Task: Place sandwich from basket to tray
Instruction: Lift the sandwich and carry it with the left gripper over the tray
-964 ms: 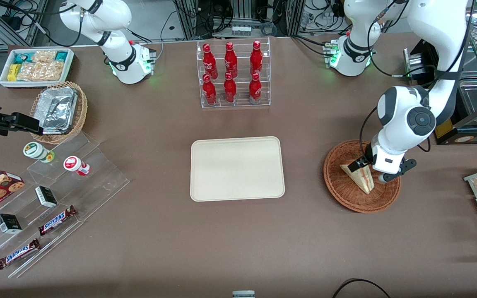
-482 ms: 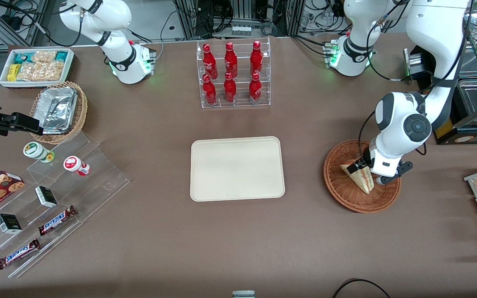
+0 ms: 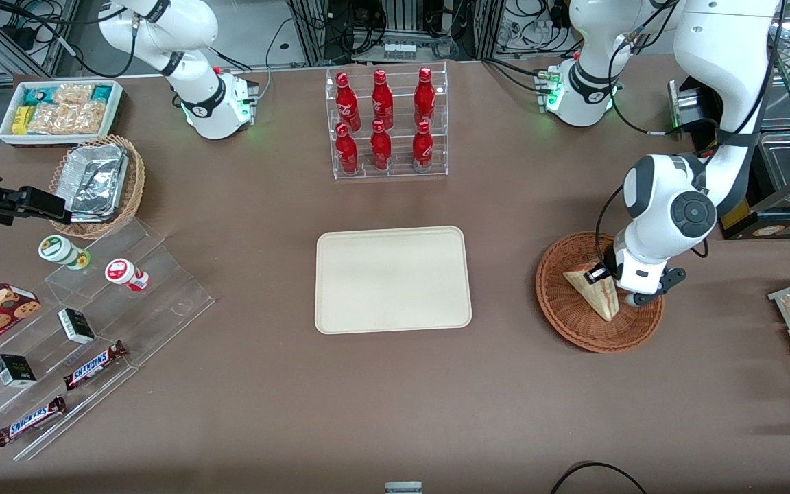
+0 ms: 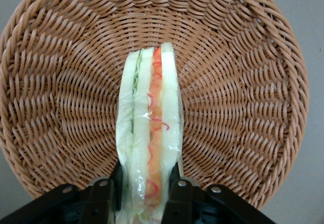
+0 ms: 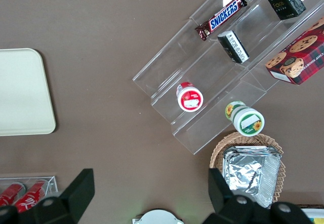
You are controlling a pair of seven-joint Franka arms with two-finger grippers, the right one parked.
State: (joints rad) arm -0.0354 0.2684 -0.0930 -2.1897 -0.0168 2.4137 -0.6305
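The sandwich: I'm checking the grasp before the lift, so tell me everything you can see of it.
The sandwich is a triangular wedge of pale bread in clear film, with green, pink and red filling layers along its cut edge. It stands on edge in the basket, resting on the woven bottom. The gripper is shut on it, a finger pressing each bread face at one end; the narrow end points away from the gripper.

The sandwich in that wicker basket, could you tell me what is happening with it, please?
The left arm's hand is down in the basket, its fingers closed on either side of the sandwich. The sandwich sits in the basket, standing on edge. The tray mid-table has nothing on it yet.
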